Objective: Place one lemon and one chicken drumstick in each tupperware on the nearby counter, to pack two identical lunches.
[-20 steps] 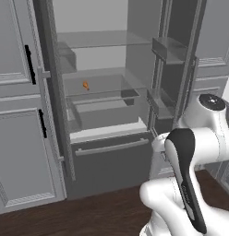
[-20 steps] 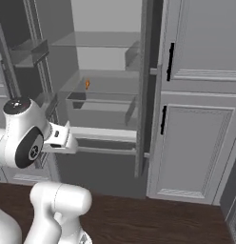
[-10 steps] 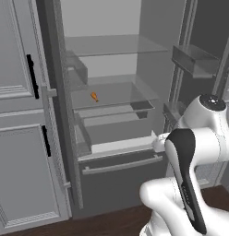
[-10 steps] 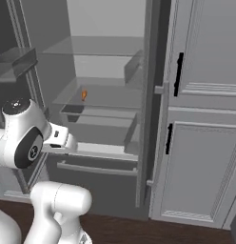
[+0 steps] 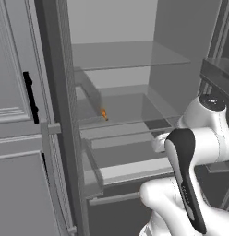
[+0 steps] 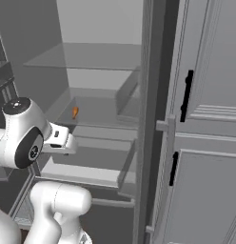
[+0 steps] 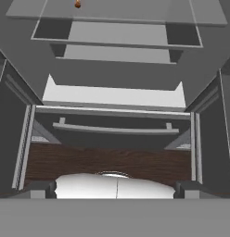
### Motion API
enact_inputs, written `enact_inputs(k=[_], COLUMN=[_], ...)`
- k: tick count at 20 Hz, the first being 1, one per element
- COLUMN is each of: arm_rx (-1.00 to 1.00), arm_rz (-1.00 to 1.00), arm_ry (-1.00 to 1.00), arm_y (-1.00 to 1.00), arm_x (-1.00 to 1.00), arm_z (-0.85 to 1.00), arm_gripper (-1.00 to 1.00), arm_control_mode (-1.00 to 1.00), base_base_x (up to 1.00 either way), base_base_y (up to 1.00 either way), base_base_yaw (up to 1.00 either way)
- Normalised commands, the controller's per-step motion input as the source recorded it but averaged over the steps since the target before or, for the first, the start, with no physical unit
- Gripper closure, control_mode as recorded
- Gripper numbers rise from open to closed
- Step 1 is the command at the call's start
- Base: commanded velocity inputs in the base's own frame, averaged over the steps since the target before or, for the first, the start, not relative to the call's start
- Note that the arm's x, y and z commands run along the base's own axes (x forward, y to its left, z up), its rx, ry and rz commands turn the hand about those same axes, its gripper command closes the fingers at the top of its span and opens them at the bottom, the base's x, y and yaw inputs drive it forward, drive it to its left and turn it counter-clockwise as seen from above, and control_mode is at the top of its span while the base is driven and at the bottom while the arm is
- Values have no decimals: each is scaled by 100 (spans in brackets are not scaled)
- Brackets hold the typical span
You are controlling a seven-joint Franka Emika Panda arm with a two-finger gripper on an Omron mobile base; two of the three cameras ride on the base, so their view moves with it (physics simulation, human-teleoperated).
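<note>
Your claw is wide open and holds nothing. The little orange chicken drumstick sits near the front edge of the fridge shelf. Reach in carefully, or your arm could bump the shelf edge and knock the food away.

Open fridge ahead of pincer. Drumstick on middle glass shelf, above and beyond pincer, toward the left wall. Drawers below shelf, directly before pincer. Cabinet doors right of fridge.
</note>
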Motion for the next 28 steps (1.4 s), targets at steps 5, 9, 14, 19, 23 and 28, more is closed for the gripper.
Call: enact_inputs(k=[5, 9, 14, 19, 23, 28], arm_rx=[0, 0, 0, 0, 0, 10], arm_rz=[0, 0, 0, 0, 5, 3], arm_ry=[0, 0, 0, -1, -6, -1], arm_y=[0, 0, 0, 2, 46, 46], arm_x=[0, 0, 0, 0, 27, 85], arm_z=[0, 0, 0, 0, 0, 0], arm_gripper=[-100, -100, -100, -100, -100, -100], arm_control_mode=[100, 100, 100, -100, -100, -100], base_base_x=[59, 24, 8, 0, 0, 0], base_base_y=[14, 20, 12, 2, 0, 0], base_base_yaw=[5, 3, 1, 0, 0, 0])
